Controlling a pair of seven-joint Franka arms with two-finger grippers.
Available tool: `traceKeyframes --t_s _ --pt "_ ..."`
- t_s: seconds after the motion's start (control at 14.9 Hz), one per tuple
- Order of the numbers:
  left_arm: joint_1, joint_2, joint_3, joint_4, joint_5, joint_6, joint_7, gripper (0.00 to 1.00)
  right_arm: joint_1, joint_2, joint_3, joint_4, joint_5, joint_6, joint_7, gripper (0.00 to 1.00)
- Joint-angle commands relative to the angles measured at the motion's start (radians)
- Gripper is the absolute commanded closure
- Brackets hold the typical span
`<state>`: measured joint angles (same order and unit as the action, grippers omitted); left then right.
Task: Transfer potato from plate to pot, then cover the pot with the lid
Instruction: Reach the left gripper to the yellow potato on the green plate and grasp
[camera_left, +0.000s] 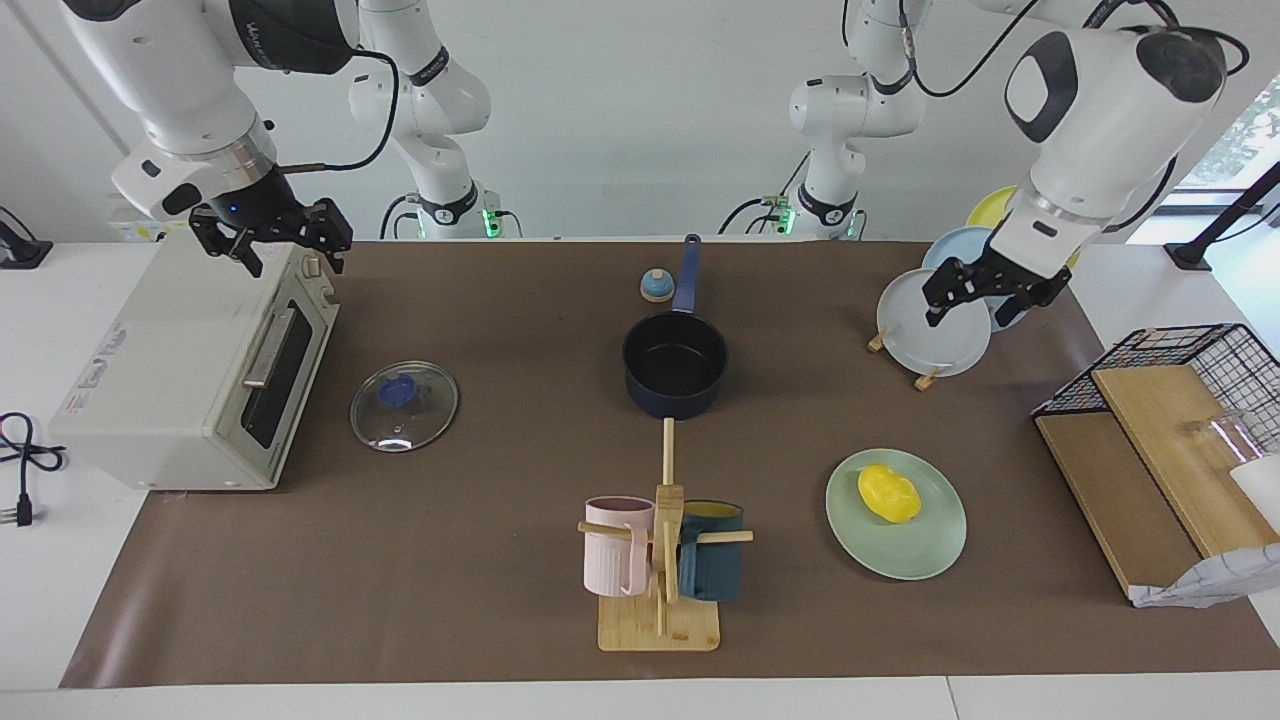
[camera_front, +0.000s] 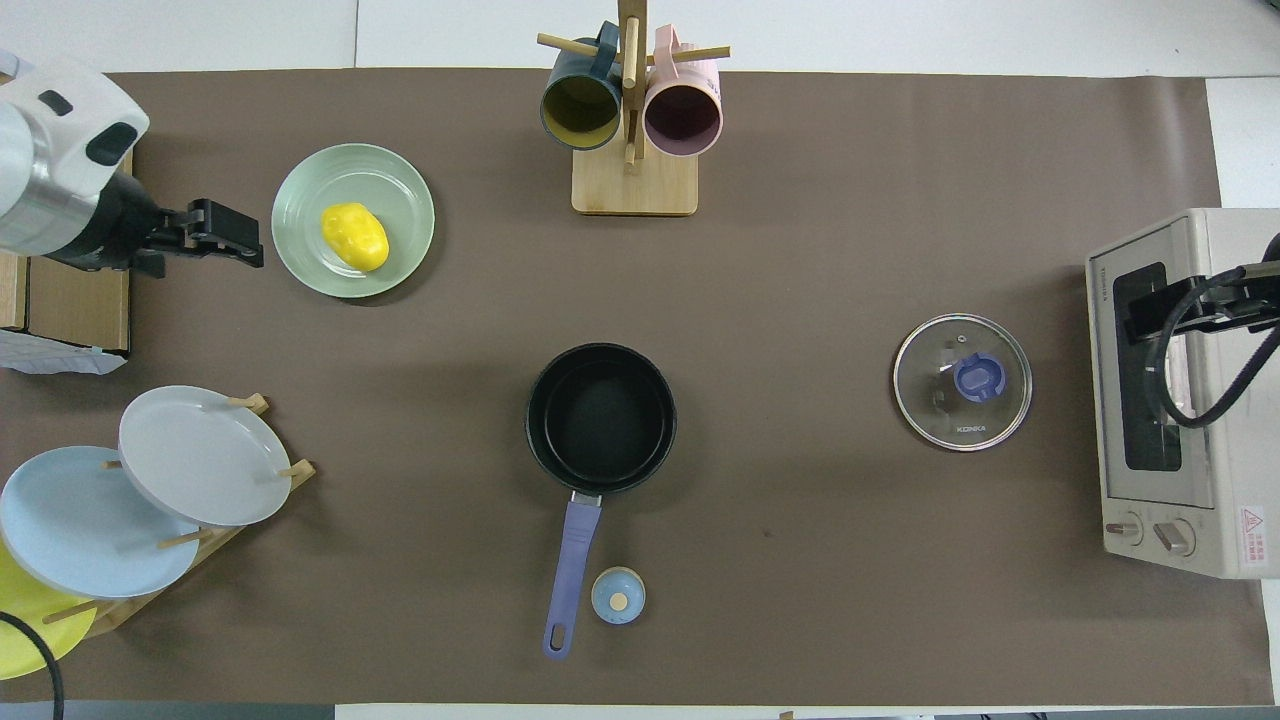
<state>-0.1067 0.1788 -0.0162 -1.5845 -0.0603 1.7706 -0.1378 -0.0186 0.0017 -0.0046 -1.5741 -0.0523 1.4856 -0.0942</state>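
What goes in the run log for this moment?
left gripper: open, moving toward the potato | right gripper: open, waiting over toaster oven | potato: on plate | pot: uncovered
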Motion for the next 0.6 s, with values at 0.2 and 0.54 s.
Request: traceKeyframes --t_s 0.2,0.54 --pt "-0.07 0.258 0.013 0.103 -0.007 0.206 -0.19 0.0 -0.001 -0.003 -0.002 0.0 0.014 -0.015 0.007 0.0" --pt "-0.08 0.352 0.015 0.089 0.085 0.305 -0.27 0.0 -0.001 -0.003 -0.003 0.0 0.016 -0.015 0.007 0.0"
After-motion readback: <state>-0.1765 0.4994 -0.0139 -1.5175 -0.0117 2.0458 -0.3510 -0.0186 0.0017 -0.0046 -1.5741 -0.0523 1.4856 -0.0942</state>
